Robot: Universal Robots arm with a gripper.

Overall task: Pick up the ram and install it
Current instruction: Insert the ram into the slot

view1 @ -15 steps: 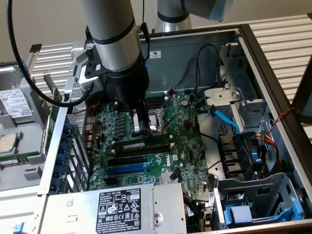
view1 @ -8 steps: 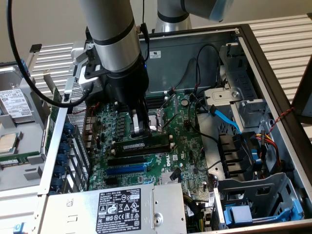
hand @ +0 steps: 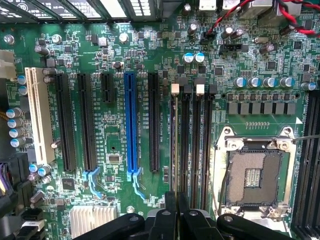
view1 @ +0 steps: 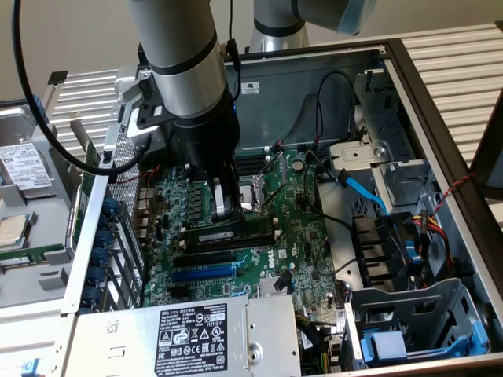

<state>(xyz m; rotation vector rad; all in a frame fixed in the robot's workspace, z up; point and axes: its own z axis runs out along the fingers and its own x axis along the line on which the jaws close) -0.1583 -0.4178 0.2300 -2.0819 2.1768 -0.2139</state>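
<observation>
The ram (view1: 232,234) is a long dark stick with a small white label, standing on edge along the motherboard's memory slots. In the wrist view the ram (hand: 173,150) shows as a thin edge lying in line with the memory slot closest to the black expansion slot. My gripper (view1: 222,214) reaches straight down from the arm onto its top edge. The black fingertips (hand: 169,220) sit tight together at the stick's middle, so the gripper (hand: 176,212) is shut on the ram. I cannot tell how deep the stick sits in the slot.
Bare black memory slots (hand: 197,145) lie beside the ram, then the open CPU socket (hand: 252,177). A blue expansion slot (hand: 131,125) and a white slot (hand: 39,115) lie on the other side. A power supply (view1: 196,334), blue cables (view1: 361,188) and a drive cage (view1: 409,322) crowd the case.
</observation>
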